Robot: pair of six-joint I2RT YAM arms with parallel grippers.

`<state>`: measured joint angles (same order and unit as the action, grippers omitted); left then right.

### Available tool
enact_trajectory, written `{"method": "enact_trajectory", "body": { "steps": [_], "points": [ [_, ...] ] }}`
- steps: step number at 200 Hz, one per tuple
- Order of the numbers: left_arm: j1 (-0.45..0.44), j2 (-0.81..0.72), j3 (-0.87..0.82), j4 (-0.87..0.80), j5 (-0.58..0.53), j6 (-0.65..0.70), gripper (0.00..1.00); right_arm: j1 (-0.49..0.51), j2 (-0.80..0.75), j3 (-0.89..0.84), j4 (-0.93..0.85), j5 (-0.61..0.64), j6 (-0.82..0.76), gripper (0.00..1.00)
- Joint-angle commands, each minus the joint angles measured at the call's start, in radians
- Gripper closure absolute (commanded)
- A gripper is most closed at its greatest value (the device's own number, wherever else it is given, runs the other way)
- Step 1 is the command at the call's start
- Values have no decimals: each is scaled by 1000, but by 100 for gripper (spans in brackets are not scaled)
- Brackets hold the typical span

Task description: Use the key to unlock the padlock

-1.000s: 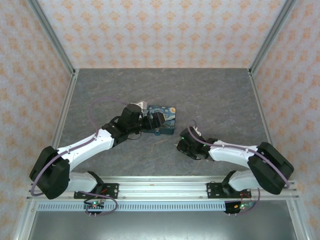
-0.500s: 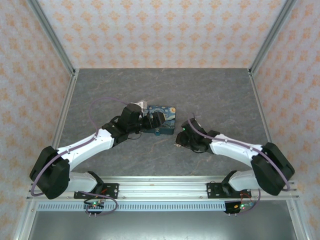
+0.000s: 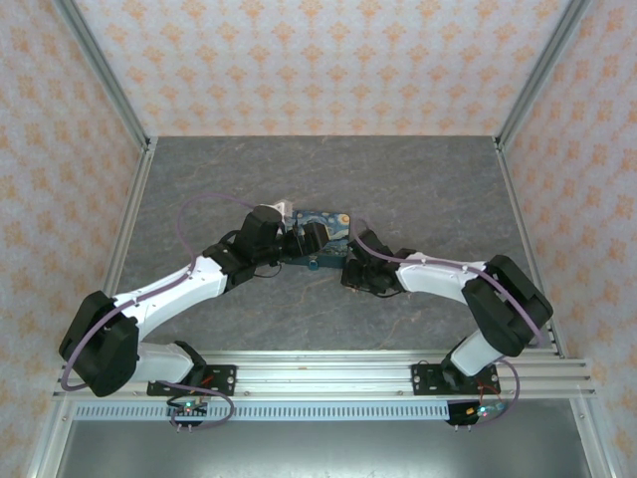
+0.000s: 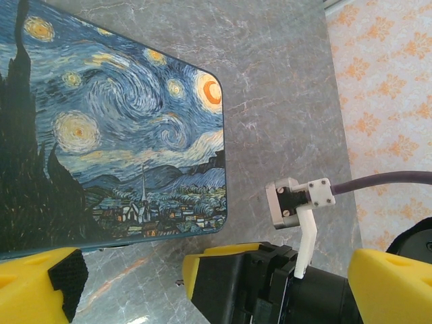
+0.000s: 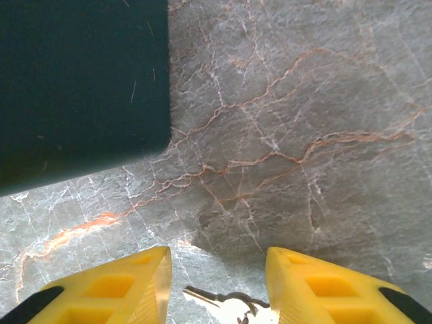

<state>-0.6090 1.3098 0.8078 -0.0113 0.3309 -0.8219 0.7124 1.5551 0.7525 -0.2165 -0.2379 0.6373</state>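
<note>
From above, we see the small flat rectangular box (image 3: 328, 224), dark blue with yellow-white swirls, lying on the grey marbled tabletop (image 3: 428, 189) just left of centre. The left end effector (image 3: 307, 246) sits at its lower-left edge, and the right end effector (image 3: 354, 271) is just beside its lower-right corner.

In the left wrist view, the left one's yellow fingers (image 4: 37, 283) are spread wide, with the box ahead of them and the right end effector crowding the gap. The box looks stiff and slick, likely to slide, so we would brace its edges.

In the right wrist view, the fingers stand partly apart with the silver key (image 5: 216, 297) in the gap at bottom centre. We cannot tell whether it is pinched. It looks thin, best held by its head.
</note>
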Motion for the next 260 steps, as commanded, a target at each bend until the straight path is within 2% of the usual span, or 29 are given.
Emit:
{"method": "enact_trajectory", "body": {
  "steps": [1, 58, 114, 160, 260],
  "points": [
    [-8, 11, 31, -11, -27, 3, 0, 1, -2, -27, -2, -36, -5, 59],
    [-8, 25, 34, 2, -22, 0, 0, 21, -80, -103, -13, -77, 32, 60],
    [-7, 24, 33, 7, -24, -2, 0, 80, -117, -119, -31, -41, 64, 61],
    [-7, 19, 31, 5, -24, -2, 0, 107, -78, -72, -132, 50, 20, 61],
    [-6, 18, 28, 3, -29, 0, 0, 187, 51, 56, -276, 156, -38, 66]
  ]
}}
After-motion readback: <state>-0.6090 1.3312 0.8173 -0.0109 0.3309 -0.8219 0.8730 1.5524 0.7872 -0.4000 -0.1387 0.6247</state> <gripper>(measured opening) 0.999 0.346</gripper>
